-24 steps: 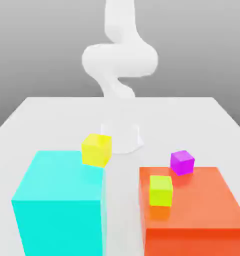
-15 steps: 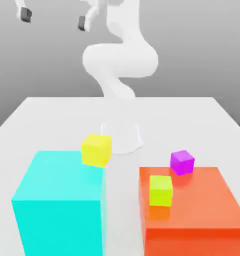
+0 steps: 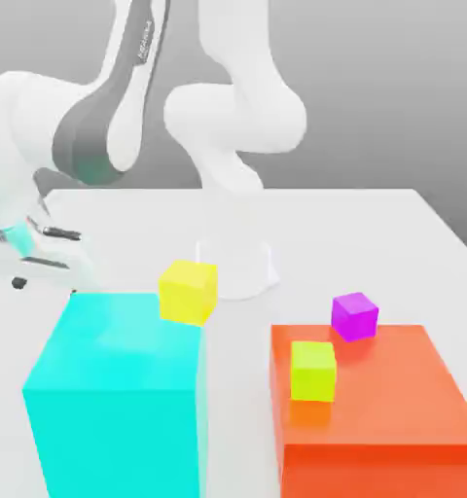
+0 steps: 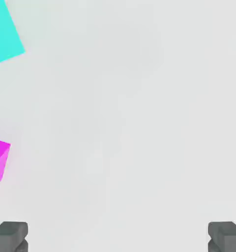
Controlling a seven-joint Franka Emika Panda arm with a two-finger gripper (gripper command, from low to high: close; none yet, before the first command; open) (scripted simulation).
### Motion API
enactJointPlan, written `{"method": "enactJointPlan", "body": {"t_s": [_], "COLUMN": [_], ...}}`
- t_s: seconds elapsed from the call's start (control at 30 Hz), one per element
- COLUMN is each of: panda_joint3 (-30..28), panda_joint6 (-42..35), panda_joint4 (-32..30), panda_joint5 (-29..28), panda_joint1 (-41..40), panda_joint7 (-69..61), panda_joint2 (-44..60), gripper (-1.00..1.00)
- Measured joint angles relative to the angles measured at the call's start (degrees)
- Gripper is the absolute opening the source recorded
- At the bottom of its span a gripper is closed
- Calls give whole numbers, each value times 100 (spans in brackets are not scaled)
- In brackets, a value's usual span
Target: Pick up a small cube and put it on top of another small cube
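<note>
Gripper [image 4: 118, 236] spread wide over bare table [image 4: 130, 123], holding nothing; yellow cube [image 3: 188, 291] on cyan block [image 3: 111, 389]; lime cube [image 3: 313, 371] and magenta cube [image 3: 354, 316] on orange block [image 3: 393, 418].

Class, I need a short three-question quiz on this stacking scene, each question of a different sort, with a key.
1. True or false: the yellow cube sits on the orange block.
2. Which small cubes rest on the orange block's top: A magenta, B lime, C yellow?
3. Fill in: the gripper has its jaws ____.

Key: 1 false, it rests on the cyan block; 2 A and B, the magenta and lime cubes; 3 open.
</note>
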Motion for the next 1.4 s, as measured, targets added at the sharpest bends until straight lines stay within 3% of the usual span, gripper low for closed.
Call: {"method": "enactJointPlan", "body": {"t_s": [0.23,0.53,0.67,0.83,0.87,1.1,1.4], "panda_joint3": [149,631,714,1251,1302,1316,1096], "panda_joint6": [1724,3871,4533,5385,5513,5528,4155], "panda_joint4": [-1293,-2399,-2396,-2219,-2192,-2190,-2457], "panda_joint5": [443,593,962,1253,1247,1219,883], "panda_joint1": [325,865,906,438,383,362,500], "panda_joint7": [1004,2854,2718,2513,2515,2539,2741], "panda_joint2": [57,-808,-134,895,1050,1063,-592], "gripper": [0,0,0,0,-100,-100,-100]}}
